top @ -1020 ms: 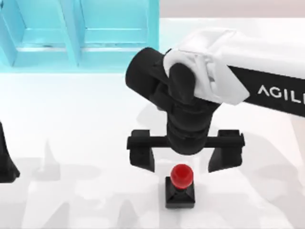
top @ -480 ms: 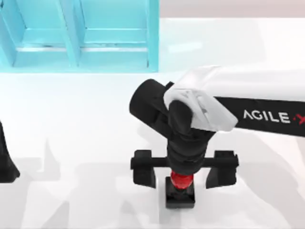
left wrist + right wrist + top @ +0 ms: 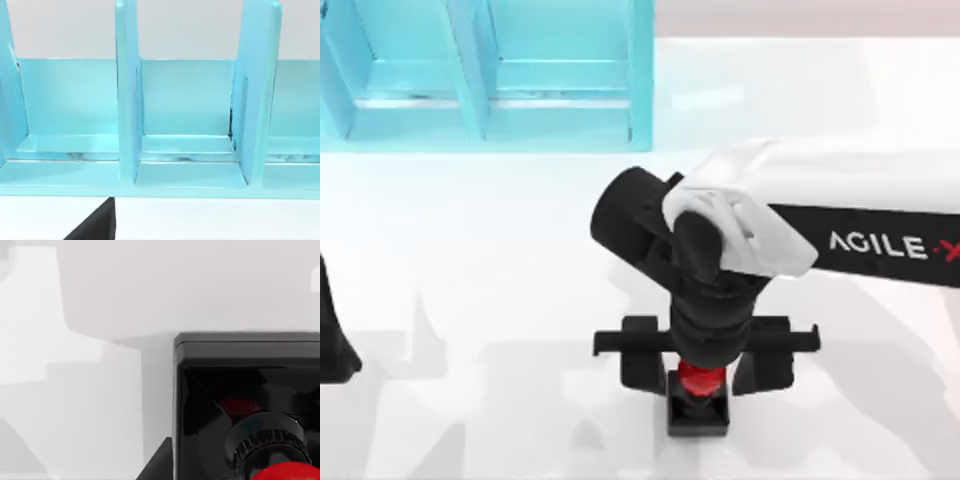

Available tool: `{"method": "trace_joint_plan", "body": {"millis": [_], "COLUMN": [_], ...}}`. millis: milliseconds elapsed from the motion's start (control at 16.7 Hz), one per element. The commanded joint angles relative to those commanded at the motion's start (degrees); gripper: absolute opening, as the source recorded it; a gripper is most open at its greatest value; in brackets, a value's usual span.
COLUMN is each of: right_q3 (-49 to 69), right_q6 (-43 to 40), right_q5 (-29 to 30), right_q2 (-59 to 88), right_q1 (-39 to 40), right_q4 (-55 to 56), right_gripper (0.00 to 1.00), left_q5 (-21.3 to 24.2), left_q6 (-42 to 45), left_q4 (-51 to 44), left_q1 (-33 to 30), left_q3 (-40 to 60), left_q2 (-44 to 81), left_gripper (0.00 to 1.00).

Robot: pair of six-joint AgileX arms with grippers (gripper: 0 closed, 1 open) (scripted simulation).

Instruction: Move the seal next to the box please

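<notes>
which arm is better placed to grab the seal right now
Right. Its claw sits directly over the seal, fingers either side of the red knob. The left arm is parked at the table's left edge, far from it.

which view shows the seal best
The top view: the seal stands whole on the table, its red knob between the right gripper fingers. The right wrist view shows its black base very close and cropped. The left wrist view faces the blue box.
</notes>
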Motion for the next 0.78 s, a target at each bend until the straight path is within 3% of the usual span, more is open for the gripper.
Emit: {"method": "trace_joint_plan", "body": {"millis": [360,780], "right_q3": [0.0,0.0], "right_q6": [0.0,0.0], "right_q5": [0.0,0.0], "right_q2": [0.0,0.0], "right_q1": [0.0,0.0], "right_q4": [0.0,0.0], "right_gripper": [0.02,0.0], "left_q5": [0.0,0.0], "left_q6": [0.0,0.0], "left_q4": [0.0,0.0], "left_q1": [0.0,0.0], "left_q3": [0.0,0.0], "left_q2": [0.0,0.0], "left_gripper": [1.0,1.0]}}
